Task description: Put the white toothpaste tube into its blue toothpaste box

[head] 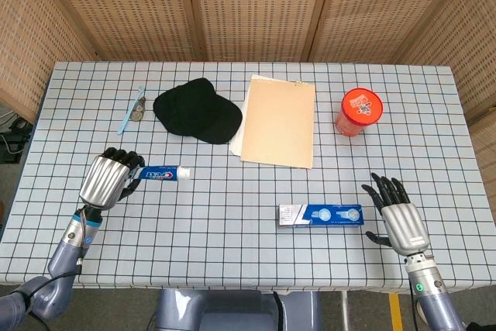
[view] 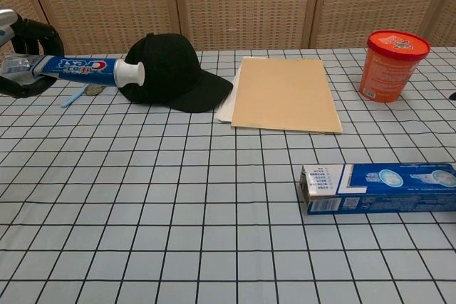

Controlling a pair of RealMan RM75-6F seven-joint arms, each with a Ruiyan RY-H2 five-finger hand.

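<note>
Head view gives us the checked table (head: pixel 232 222) first, and on it the tan folder (head: pixel 279 122) with the black cap (head: pixel 195 111) just to its left. Near the front edge the blue toothpaste box (head: pixel 321 215) lies flat, its open end facing our left side in the chest view. Our right hand (head: pixel 399 218) is held up beside the box's far end, fingers spread, gripping nothing. Our left hand (head: pixel 108 179) is wrapped round the crimped end of the white toothpaste tube (head: pixel 163 173), which is lifted off the table and held level, cap pointing toward the box, well apart from it. An orange tub (head: pixel 359 111) stands at the back right, and a light-blue toothbrush (head: pixel 130 111) lies left of the cap.
</note>
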